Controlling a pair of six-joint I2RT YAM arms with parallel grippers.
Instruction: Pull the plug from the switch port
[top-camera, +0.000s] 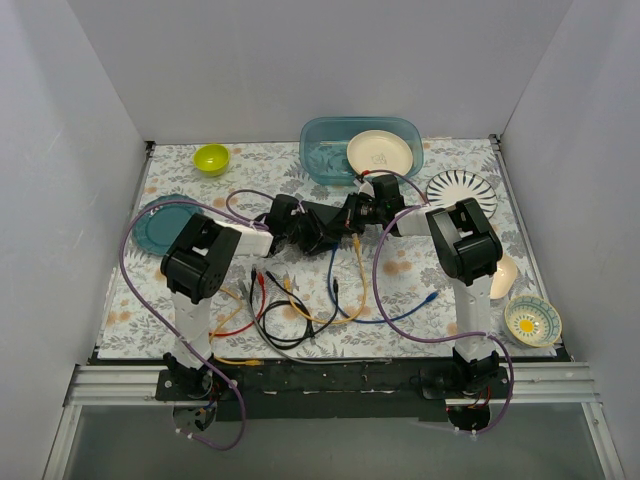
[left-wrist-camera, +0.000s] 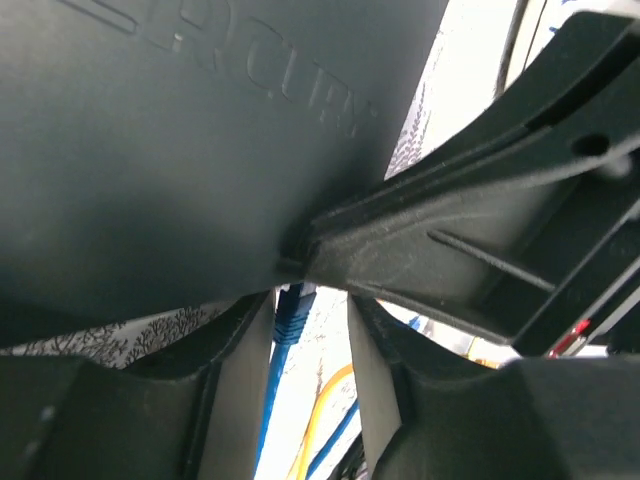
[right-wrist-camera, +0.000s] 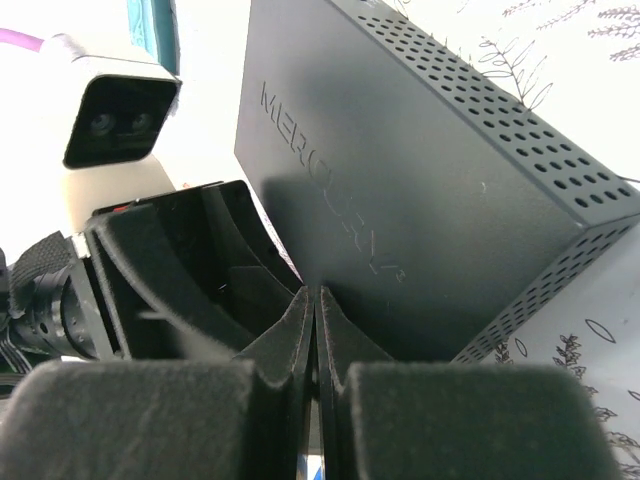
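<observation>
The matte-black switch (top-camera: 322, 226) lies mid-table between my two grippers. It fills the upper left of the left wrist view (left-wrist-camera: 180, 130) and shows with its vented side in the right wrist view (right-wrist-camera: 420, 170). A blue plug (left-wrist-camera: 288, 312) sits in a port on its edge, its blue cable running down. My left gripper (left-wrist-camera: 310, 300) is open, its fingers either side of the plug, which lies close to the left finger (left-wrist-camera: 245, 360). My right gripper (right-wrist-camera: 317, 295) is shut, its tips pressed against the switch's top by that edge. In the top view the left gripper (top-camera: 292, 224) and right gripper (top-camera: 358, 214) flank the switch.
Loose yellow, blue, red and black cables (top-camera: 300, 300) lie in front of the switch. A teal bin (top-camera: 330, 140) with a cream plate stands at the back. A green bowl (top-camera: 211, 158), teal plate (top-camera: 150, 228), striped plate (top-camera: 461, 188) and flower bowl (top-camera: 532, 320) ring the mat.
</observation>
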